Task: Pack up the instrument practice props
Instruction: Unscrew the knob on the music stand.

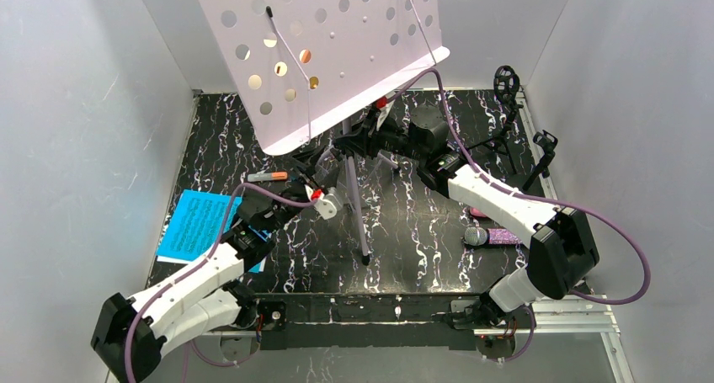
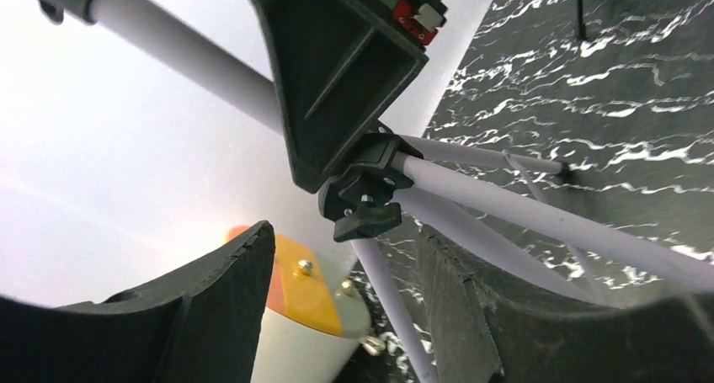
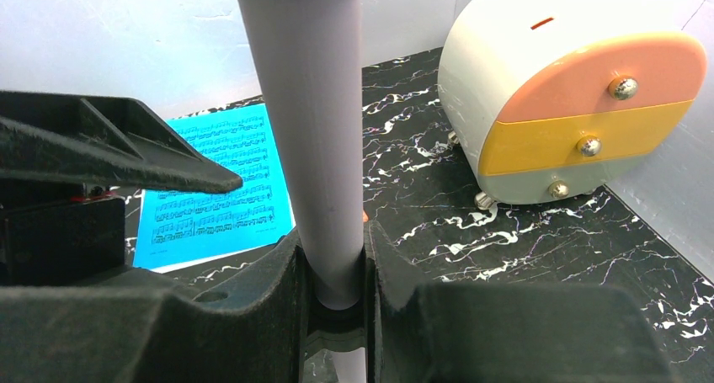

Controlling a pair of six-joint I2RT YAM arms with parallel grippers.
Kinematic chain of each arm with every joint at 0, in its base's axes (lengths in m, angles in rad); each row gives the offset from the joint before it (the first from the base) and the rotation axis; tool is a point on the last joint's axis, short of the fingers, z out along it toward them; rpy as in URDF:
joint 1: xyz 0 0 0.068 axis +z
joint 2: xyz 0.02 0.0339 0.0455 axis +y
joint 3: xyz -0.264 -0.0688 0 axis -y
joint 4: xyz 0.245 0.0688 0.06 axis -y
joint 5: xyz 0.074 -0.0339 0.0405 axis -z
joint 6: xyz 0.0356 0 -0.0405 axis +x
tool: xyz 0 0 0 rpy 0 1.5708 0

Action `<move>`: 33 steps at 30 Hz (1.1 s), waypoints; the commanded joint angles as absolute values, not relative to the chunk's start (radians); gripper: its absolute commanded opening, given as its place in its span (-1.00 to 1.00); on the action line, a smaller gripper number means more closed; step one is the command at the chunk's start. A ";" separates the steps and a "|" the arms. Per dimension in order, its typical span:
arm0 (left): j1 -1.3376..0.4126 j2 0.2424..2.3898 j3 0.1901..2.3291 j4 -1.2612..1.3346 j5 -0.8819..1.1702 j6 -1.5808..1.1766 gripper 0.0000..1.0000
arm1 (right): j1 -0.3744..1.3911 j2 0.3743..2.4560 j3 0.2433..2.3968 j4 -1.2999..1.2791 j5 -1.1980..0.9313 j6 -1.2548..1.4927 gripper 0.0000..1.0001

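The lilac perforated music rack (image 1: 337, 46) leans tilted over the back of the table, its tripod legs (image 1: 358, 215) spread below. My right gripper (image 1: 370, 139) is shut on its lilac pole (image 3: 311, 147). My left gripper (image 1: 327, 201) is open beside the legs. In the left wrist view one leg (image 2: 396, 307) passes untouched between the fingers (image 2: 227, 307), under the black hub knob (image 2: 366, 219). The blue sheet-music page (image 1: 198, 223) lies at the left. A glittery purple microphone (image 1: 492, 236) lies at the right, with a pink microphone (image 1: 478, 212) mostly hidden under my right arm. Two black mic tripods (image 1: 507, 84) (image 1: 543, 147) stand at the right edge.
A cream rounded little chest with orange and yellow drawers stands at the back by the wall, mostly behind the rack in the top view. A small orange marker (image 1: 269, 176) lies left of the tripod legs. Grey walls close in the left, back and right sides.
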State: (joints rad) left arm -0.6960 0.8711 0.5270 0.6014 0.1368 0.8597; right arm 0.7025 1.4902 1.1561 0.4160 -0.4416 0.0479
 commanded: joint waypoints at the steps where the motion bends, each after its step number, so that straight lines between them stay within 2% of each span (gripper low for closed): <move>1: -0.704 0.924 0.526 0.705 0.187 1.066 0.16 | 0.683 1.522 1.178 0.334 -0.408 0.129 -0.97; 7: -0.721 0.997 0.546 0.710 0.172 1.132 0.09 | 0.683 1.523 1.177 0.334 -0.406 0.129 -0.97; 12: -0.723 1.028 0.561 0.718 0.131 1.067 0.01 | 0.683 1.517 1.175 0.334 -0.404 0.129 -0.97; 20: -0.723 1.043 0.566 0.717 0.031 0.830 -0.52 | 0.683 1.508 1.172 0.333 -0.401 0.129 -0.97; 25: -0.723 1.027 0.581 0.688 -0.091 0.465 -0.83 | 0.681 1.506 1.172 0.333 -0.401 0.129 -0.97; 33: -0.722 1.006 0.638 0.512 -0.265 -0.389 -0.89 | 0.682 1.511 1.173 0.334 -0.405 0.129 -0.97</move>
State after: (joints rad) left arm -0.7300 1.0271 0.5949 0.6476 -0.1097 0.1699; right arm 0.7021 1.4918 1.1561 0.4175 -0.4450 0.0479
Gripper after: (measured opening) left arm 0.125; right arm 0.307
